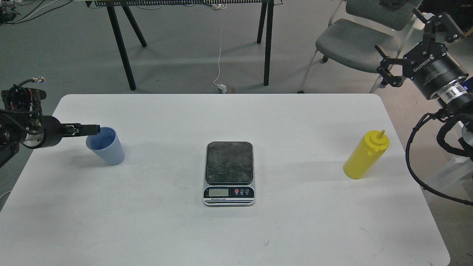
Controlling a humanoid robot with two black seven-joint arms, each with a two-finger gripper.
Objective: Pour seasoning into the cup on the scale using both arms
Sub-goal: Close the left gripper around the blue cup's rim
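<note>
While your left gripper [97,129] reaches the ribbed blue cup [106,146] at far left, its finger state is unreadable. The flat scale [229,173] sits centre, plate bare. The yellow seasoning [366,155] stands right; your right gripper [414,44] hangs splayed, partly cut off.

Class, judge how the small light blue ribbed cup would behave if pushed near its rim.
The small light blue ribbed cup looks thin and empty, so probably light. It tapers to a narrow base, so a rim-level push likely tips it. Its ribs may aid grip.
</note>
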